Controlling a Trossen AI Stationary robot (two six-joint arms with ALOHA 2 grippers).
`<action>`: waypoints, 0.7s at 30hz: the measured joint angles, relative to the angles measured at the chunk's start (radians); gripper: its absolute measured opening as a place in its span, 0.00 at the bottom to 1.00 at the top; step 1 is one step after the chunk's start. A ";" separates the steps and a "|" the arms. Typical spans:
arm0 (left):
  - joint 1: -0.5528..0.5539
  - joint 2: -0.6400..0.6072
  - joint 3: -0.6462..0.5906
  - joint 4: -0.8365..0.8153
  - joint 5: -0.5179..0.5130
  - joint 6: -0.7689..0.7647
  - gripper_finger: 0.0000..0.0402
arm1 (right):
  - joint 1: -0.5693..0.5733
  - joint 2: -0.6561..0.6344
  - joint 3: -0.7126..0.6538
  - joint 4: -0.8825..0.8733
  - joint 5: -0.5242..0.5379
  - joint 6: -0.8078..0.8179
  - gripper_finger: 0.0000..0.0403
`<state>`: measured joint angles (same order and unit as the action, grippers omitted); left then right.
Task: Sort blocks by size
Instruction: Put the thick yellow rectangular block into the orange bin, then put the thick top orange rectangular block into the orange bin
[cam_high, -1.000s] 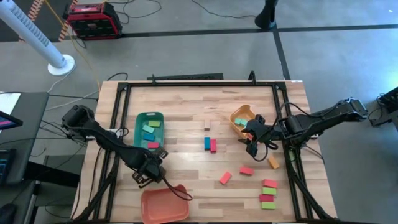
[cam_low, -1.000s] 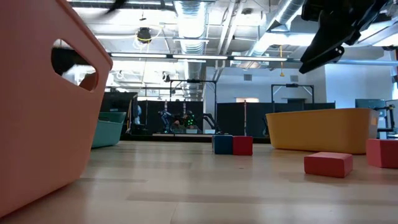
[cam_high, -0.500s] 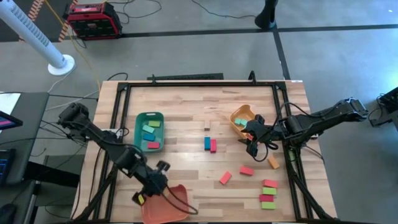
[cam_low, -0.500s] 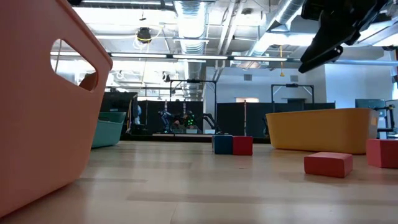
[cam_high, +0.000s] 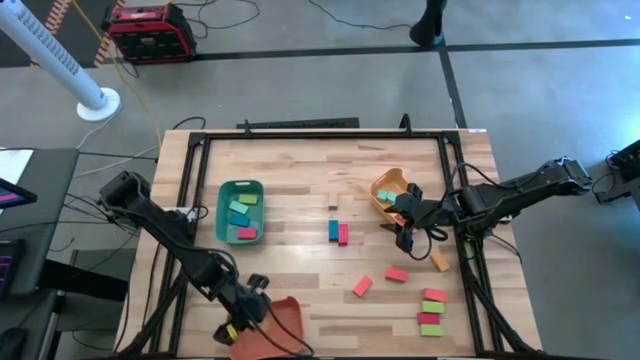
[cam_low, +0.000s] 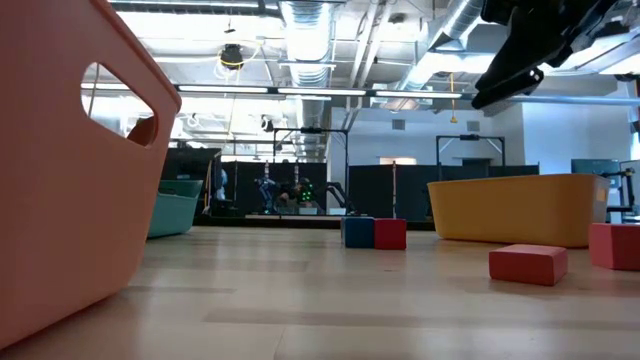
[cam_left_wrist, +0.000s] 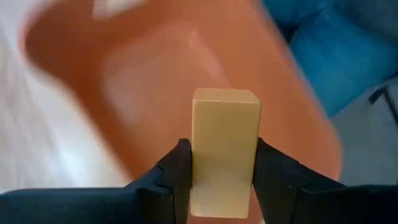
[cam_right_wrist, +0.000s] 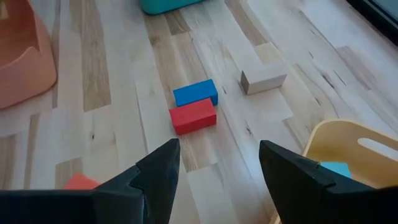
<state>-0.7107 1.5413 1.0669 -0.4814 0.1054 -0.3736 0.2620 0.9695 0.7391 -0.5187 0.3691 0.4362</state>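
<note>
1. Blocks lie scattered over the wooden tabletop (cam_high: 300, 190); the salmon-red tray (cam_high: 272, 328) at its near edge serves here as the landmark.
2. The left tool (cam_left_wrist: 217, 163) hangs directly over the salmon-red tray, clenched on a pale yellow block (cam_left_wrist: 224, 151) that stands upright between its two dark fingers (cam_left_wrist: 179, 171).
3. In the left wrist view the tray's orange inside fills the space behind that block; whether the block touches the tray I cannot tell.
4. The right tool (cam_right_wrist: 214, 168) is well away from the salmon-red tray, across the tabletop beside the yellow-orange tray (cam_high: 390, 190), its fingers spread apart and gripping nothing.
5. A blue block (cam_high: 332, 231) and a red block (cam_high: 343, 234) lie touching side by side, farther in from the salmon-red tray, near the tabletop's middle.
6. A small natural-wood block (cam_right_wrist: 263, 79) sits just beyond that pair.
7. Two more red blocks (cam_high: 362, 286) rest between the salmon-red tray and the right tool.
8. A stack of red and green blocks (cam_high: 432, 311) lies along the near edge, well apart from the salmon-red tray.
9. The green tray (cam_high: 241, 211), beyond the salmon-red tray on the same side, holds several teal, green and red blocks.
10. The yellow-orange tray holds a teal block (cam_right_wrist: 336, 169).
</note>
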 joint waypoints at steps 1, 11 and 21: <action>-0.001 0.010 -0.002 -0.003 -0.001 -0.008 0.34 | 0.000 0.000 0.000 0.001 0.000 0.000 0.62; 0.006 0.041 0.000 0.020 -0.024 -0.009 0.46 | 0.000 0.000 0.000 0.007 0.000 0.000 0.62; 0.091 -0.076 0.100 -0.177 -0.321 0.284 0.47 | 0.027 0.000 0.000 0.006 -0.001 0.000 0.62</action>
<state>-0.6195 1.4652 1.1674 -0.6583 -0.2151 -0.0898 0.2894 0.9695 0.7391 -0.5125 0.3683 0.4360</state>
